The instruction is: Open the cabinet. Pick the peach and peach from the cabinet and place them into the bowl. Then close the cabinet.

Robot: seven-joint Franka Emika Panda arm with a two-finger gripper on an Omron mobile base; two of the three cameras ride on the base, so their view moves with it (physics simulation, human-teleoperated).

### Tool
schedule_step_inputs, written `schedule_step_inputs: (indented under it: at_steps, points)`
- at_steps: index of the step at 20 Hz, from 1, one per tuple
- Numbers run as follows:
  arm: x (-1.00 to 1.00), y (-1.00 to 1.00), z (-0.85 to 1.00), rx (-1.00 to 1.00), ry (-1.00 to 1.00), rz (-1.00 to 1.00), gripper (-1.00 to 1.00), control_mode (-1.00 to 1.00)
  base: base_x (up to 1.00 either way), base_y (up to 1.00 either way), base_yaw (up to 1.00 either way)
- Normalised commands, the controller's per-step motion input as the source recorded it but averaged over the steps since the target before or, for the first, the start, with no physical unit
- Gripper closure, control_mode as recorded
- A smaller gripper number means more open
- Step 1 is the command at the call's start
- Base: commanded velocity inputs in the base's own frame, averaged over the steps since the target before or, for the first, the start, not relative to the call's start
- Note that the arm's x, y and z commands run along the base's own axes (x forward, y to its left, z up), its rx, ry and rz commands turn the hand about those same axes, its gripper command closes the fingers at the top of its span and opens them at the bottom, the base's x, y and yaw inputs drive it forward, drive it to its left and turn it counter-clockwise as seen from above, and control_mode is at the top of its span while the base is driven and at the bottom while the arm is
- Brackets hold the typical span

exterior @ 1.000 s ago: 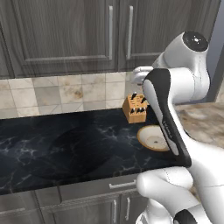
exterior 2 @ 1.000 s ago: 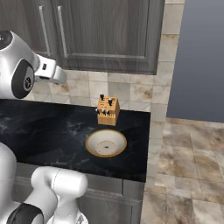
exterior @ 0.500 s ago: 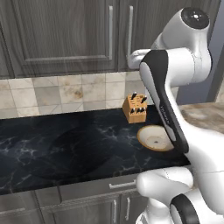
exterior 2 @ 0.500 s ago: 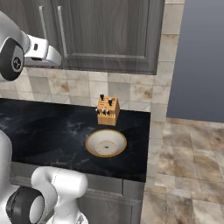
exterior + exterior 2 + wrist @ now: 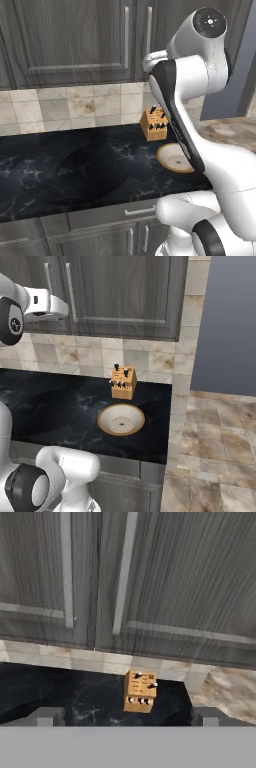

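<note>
Hand view puts me facing the cabinet (image 5: 175, 582), both doors shut, with the two long silver handles (image 5: 121, 572) running down the upper left and centre of the frame on either side of the door seam. My hand (image 5: 127, 716) is spread wide and holds nothing; its two grey fingertips (image 5: 45, 716) sit at the lower corners of the frame, well apart, with the knife block (image 5: 140, 691) between them further off on the bench (image 5: 75, 694).

In the right base view the hand sits at the upper left, near a handle but not on it. The bowl (image 5: 121, 419) waits in the centre of that frame, on the dark bench just in front of the knife block, and I see no fruit in it. The peaches must be behind the closed doors, so I cannot place them.

I judge this to be the opening step, at the approach. Next I need to line the spread fingers around one vertical bar, close on it, then pull along the door's arc, not straight back.
</note>
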Motion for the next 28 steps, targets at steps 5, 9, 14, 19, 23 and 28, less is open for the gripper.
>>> schedule_step_inputs:
  at_steps: [5,9,14,19,23,28]
  points:
    - [0.40,0.00,0.00,-0.11,-0.14,0.00,-1.00,-1.00,0.00,0.00,0.00]
    - [0.51,0.00,0.00,-0.02,0.00,0.00,-1.00,-1.00,0.00,0.00,0.00]
    - [0.57,0.00,0.00,0.00,0.00,0.00,-1.00,-1.00,0.00,0.00,0.00]
    - [0.50,0.00,0.00,0.00,0.00,0.00,-1.00,-1.00,0.00,0.00,0.00]
    - [0.42,0.04,0.00,0.00,0.00,0.00,-1.00,-1.00,0.00,0.00,0.00]
    - [0.44,0.09,0.00,0.00,0.00,0.00,-1.00,-1.00,0.00,0.00,0.00]
